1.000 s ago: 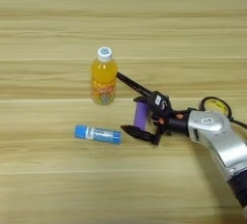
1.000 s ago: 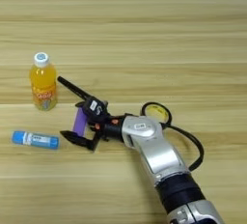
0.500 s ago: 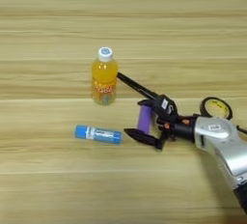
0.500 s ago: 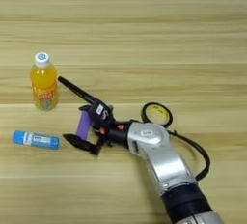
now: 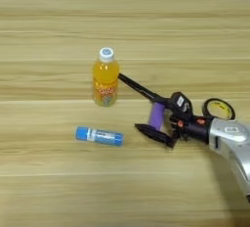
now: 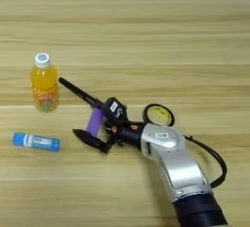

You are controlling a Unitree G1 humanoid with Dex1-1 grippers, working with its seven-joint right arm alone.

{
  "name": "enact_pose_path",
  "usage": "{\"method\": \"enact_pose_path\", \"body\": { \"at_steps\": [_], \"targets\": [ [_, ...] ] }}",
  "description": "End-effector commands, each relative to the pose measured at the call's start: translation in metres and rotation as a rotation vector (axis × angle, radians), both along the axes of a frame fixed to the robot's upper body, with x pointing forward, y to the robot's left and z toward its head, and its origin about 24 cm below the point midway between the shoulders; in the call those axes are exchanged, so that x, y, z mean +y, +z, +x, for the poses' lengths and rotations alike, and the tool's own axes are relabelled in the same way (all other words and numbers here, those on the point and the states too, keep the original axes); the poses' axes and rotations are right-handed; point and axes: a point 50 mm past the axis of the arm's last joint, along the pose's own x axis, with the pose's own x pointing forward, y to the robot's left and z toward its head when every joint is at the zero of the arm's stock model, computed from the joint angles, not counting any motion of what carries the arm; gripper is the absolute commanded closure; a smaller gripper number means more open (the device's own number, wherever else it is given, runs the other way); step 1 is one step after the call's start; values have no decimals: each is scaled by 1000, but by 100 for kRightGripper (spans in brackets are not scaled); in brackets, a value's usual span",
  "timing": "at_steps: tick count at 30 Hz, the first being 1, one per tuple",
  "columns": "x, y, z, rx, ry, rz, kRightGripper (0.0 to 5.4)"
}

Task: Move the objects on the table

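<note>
The orange juice bottle (image 5: 105,77) with its white cap stands upright left of centre on the wooden table (image 5: 125,20). A thin black pen (image 5: 141,88) lies slanting from beside the bottle down to my right gripper (image 5: 149,115). The purple block (image 5: 157,115) stands between the gripper's two black fingers, which are shut on it. The lower finger (image 5: 154,135) shows plainly, while the upper one merges with the pen's right end. The black tape ring (image 5: 218,108) lies flat just behind the silver forearm (image 5: 229,135). The blue-and-white tube (image 5: 99,135) lies left of the gripper, apart from it.
A black cable (image 6: 215,160) loops off the forearm on the right. Bare wood stretches across the far half of the table and along the left side.
My gripper has drawn back to the right and the purple block has come with it. More of the pen now shows. Bottle, tube and tape ring have stayed put.
</note>
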Motion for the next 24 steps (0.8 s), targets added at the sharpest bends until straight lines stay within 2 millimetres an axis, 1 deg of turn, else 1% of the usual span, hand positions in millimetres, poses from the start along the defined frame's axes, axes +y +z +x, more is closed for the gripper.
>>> {"method": "enact_pose_path", "body": {
  "at_steps": [1, 8, 12, 17, 20, 24],
  "targets": [
    [-9, 37, 17, -165, -38, 12, 74],
    [-21, 44, 26, -185, -126, 30, 74],
    [-28, 45, 35, -192, -208, 44, 74],
    [-39, 36, 57, -160, -390, -19, 74],
    [-47, 36, 71, -160, -520, -22, 74],
    [-51, 34, 80, -174, -618, -55, 74]
  ]
}}
